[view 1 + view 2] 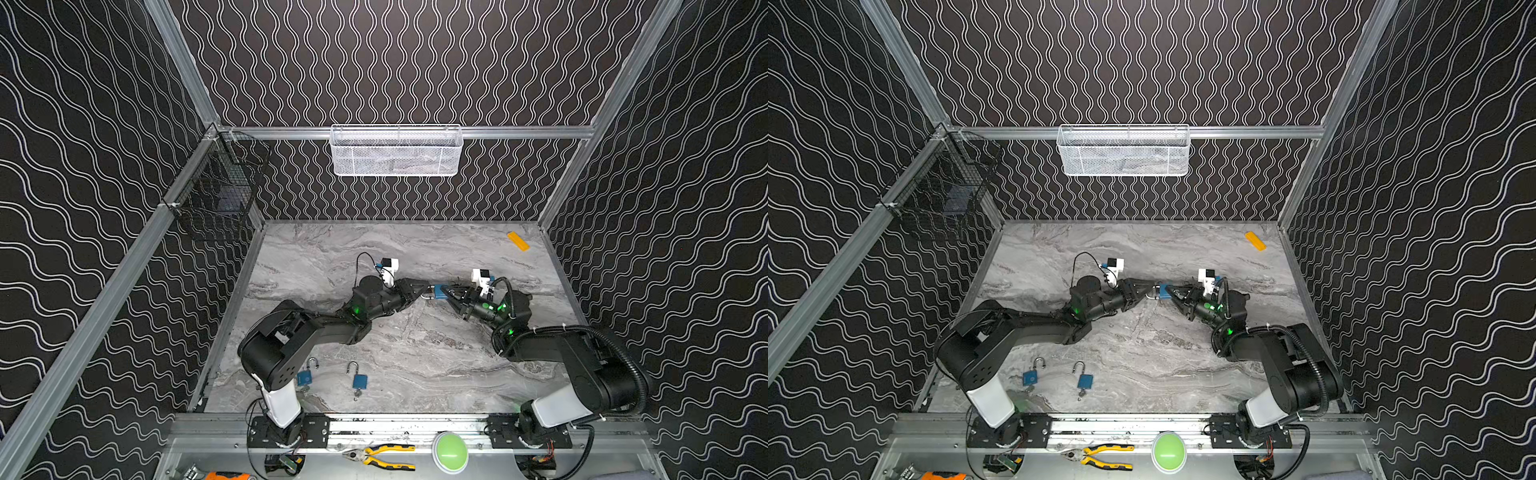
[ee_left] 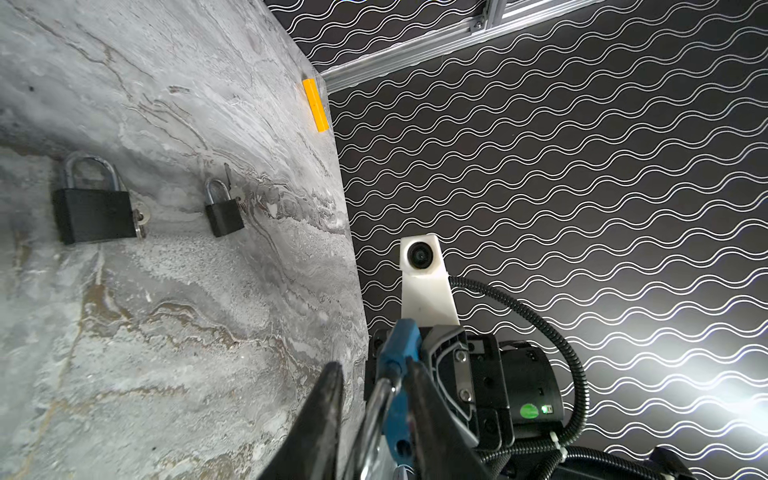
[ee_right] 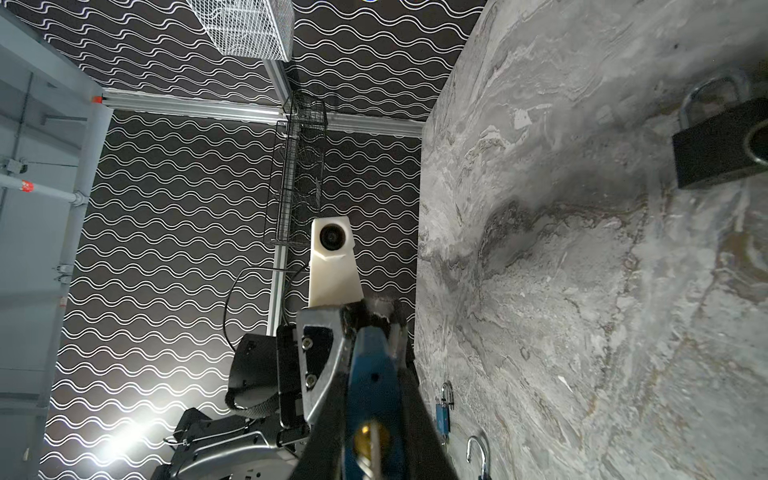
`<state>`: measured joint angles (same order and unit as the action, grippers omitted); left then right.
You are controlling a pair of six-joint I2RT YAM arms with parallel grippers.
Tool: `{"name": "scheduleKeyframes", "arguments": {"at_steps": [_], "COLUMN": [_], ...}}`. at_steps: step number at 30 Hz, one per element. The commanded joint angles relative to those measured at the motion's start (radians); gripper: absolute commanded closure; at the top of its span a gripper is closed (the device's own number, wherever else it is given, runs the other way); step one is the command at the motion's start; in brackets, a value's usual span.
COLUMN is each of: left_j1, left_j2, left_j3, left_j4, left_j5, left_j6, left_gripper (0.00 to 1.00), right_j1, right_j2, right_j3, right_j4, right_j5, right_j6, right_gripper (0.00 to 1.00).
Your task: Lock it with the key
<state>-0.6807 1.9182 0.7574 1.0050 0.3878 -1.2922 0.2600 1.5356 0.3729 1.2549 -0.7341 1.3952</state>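
Dim overall; glare blooms on the wall (image 2: 739, 399) in wrist views; near parts blurred; edges bowed.

padlock (image 1: 439, 292): blue | table (image 1: 415, 365): grey marble | walls (image 1: 415, 62): black, white waves | block (image 1: 518, 241): yellow

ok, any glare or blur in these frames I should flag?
Left wrist view: hard lamp glare on the wall; left tool and blue padlock too close, soft. Right wrist view: similar glare on the wall, key blurred, black padlock cut by the edge. Both top views: even light, sharp, soft arm shadows on the table.
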Motion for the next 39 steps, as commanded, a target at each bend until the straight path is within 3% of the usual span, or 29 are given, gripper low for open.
{"name": "scheduleKeyframes", "arguments": {"at_steps": [1, 13, 19, 27, 39], "left_j1": [0.002, 0.000, -0.002, -0.004, -0.008], "left_j2": [0.006, -0.015, 0.003, 0.005, 0.020], "left_j3": [-0.006, -0.037, -0.018, -0.008, 0.040], "left_j4": [0.058, 0.058, 0.050, 0.026, -0.011], "left_j5": [-0.003, 0.011, 0.025, 0.019, 0.053], "left_j6": [-0.007, 0.019, 0.021, 0.028, -0.025], "left_gripper": [0.69, 0.66, 0.73, 1.00, 1.00], "right_j1": [-0.003, -0.011, -0.010, -0.010, -0.010], "right_j2": [0.004, 0.033, 0.034, 0.034, 0.041], "right_j3": [0.007, 0.016, 0.018, 0.021, 0.040], "right_j4": [0.092, 0.132, 0.140, 0.149, 0.173], "right_j5": [0.002, -0.007, -0.011, -0.024, -0.085], "right_j6": [0.003, 0.029, 0.035, 0.037, 0.007], "right_gripper": [1.00, 1.00, 1.00, 1.00, 1.00]}}
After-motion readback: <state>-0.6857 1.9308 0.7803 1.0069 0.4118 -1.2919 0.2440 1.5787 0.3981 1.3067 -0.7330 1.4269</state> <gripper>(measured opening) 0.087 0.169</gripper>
